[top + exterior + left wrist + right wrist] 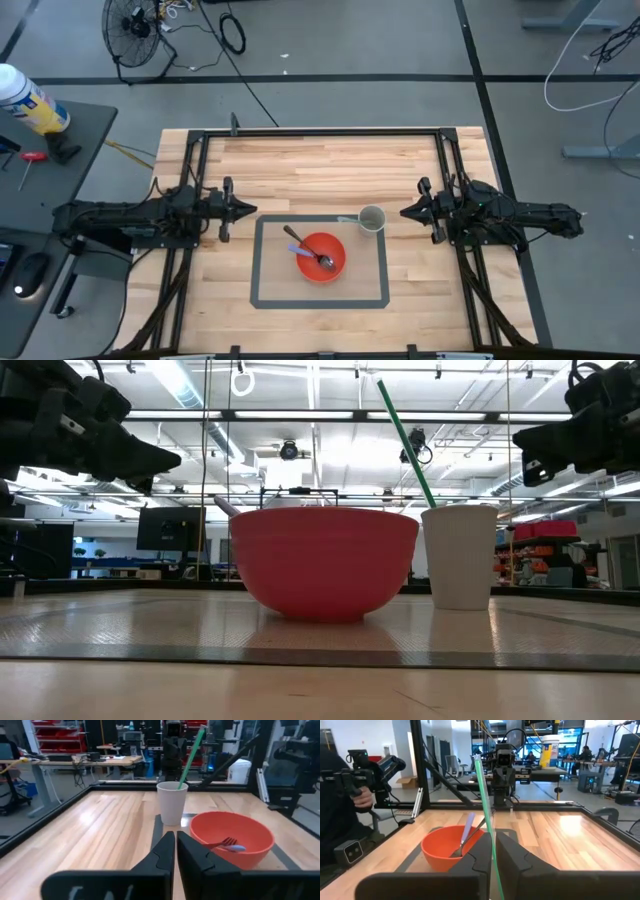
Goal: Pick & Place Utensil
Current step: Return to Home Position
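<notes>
A red bowl [321, 257] sits inside the grey taped rectangle [320, 301]. A fork with a pale blue handle [230, 845] and a spoon [466, 834] lie in the bowl, leaning on its rim. A white paper cup [371, 219] with a green straw [190, 751] stands by the rectangle's far right corner. My left gripper [250, 208] hovers left of the bowl, shut and empty. My right gripper [405, 212] hovers right of the cup, shut and empty.
A black metal frame [320, 133] runs round the wooden table's edges. Bare wood lies between the rectangle and the far edge. A person with a dark sleeve [340, 805] stands beyond the table's near side. A fan [130, 25] and cables lie on the floor behind.
</notes>
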`<state>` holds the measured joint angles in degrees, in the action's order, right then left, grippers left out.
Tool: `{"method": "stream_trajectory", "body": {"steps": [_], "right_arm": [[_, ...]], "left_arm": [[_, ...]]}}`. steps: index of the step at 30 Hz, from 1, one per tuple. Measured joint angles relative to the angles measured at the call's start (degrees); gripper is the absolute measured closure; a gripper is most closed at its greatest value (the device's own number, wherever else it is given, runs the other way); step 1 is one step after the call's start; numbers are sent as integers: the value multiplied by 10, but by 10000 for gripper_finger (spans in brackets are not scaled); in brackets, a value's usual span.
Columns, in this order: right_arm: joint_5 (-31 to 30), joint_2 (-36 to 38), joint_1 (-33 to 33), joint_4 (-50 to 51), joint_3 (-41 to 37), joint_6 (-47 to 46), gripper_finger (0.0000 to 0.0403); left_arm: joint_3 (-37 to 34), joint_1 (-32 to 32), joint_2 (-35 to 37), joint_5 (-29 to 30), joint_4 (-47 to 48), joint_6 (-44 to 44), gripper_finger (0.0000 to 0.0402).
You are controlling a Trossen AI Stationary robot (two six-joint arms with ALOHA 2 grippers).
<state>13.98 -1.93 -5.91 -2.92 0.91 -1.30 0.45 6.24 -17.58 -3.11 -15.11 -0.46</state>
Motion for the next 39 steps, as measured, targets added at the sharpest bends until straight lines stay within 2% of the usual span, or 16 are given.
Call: {"method": "stream_trajectory", "body": {"steps": [4,9,16,20,25,30,39], "right_arm": [[0,0,0,0,0,-1,371],[0,0,0,0,0,-1,371],[0,0,0,0,0,-1,371],[0,0,0,0,0,-1,371],[0,0,0,0,0,-1,371],[0,0,0,0,0,-1,371],[0,0,0,0,0,-1,371]], "left_arm": [[0,1,11,33,5,-4,390],[0,1,67,-23,10,-36,397],[0,1,137,2,16,-9,397],[0,0,135,8,46,-10,382],[0,0,131,14,61,-60,367],[0,0,131,14,61,-94,367],[0,0,131,14,61,-94,369]]}}
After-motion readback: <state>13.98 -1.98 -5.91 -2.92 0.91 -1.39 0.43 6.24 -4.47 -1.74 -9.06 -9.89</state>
